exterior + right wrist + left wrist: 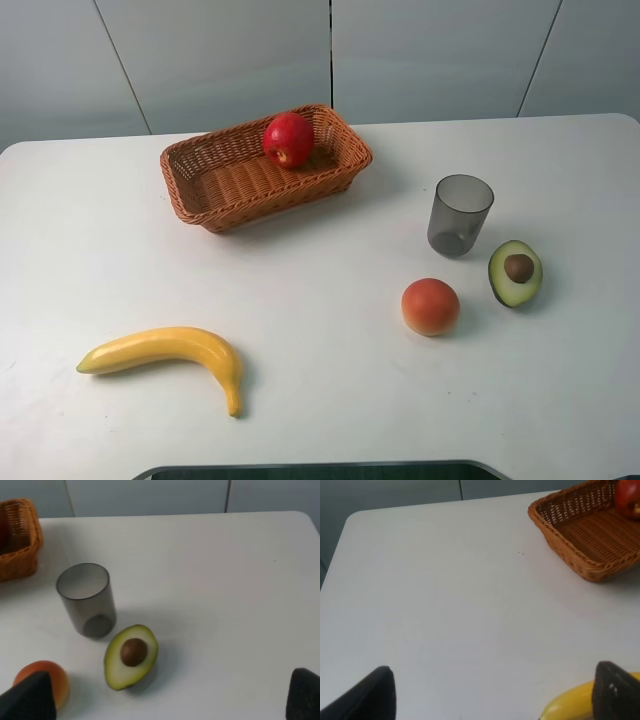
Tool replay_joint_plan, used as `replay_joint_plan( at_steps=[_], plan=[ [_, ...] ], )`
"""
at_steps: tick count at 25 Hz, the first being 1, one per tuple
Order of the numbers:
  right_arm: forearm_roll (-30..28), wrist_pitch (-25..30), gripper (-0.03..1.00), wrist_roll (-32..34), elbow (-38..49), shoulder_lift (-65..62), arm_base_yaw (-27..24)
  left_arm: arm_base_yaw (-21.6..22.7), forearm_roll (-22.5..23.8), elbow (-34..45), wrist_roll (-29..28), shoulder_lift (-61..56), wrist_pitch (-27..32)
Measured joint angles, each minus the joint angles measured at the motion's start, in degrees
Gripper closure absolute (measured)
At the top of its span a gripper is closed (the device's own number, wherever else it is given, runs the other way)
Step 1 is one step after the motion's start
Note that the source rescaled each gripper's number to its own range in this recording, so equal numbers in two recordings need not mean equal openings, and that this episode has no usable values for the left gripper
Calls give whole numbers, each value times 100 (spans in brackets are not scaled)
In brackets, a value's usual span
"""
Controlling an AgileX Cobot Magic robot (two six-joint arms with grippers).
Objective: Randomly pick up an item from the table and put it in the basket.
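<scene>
The apple (289, 139) sits inside the basket (215, 190), tucked against its far right corner and leaning on the woven wall. It looks firm and rigid, with a smooth, glossy skin that could slip, and probably light enough for a plain pinch. Being round, it would be best taken across its widest part, fingers on opposite sides.

Neither arm shows in the high view, so both seem pulled back toward the near edge of the table (330, 400). The left gripper (492, 692) hangs with its fingers wide apart and empty, a banana (567, 704) just beside one fingertip. The right gripper (170, 697) is likewise spread and holds nothing, looking over the avocado half (131, 656), the grey cup (86, 599) and the orange-red fruit (50, 680).
</scene>
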Motion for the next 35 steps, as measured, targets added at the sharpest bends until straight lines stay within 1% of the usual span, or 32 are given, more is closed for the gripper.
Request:
replay_joint_plan(
  at_steps=[5, 16, 25, 35],
  plan=[
    [0, 0, -3, -164, 0, 0, -62, 0, 0, 0, 0, 0, 0],
    [0, 0, -3, -170, 0, 0, -62, 0, 0, 0, 0, 0, 0],
    [-165, 0, -3, 68, 0, 0, -62, 0, 0, 0, 0, 0, 0],
    [-248, 0, -3, 111, 0, 0, -62, 0, 0, 0, 0, 0, 0]
  ],
)
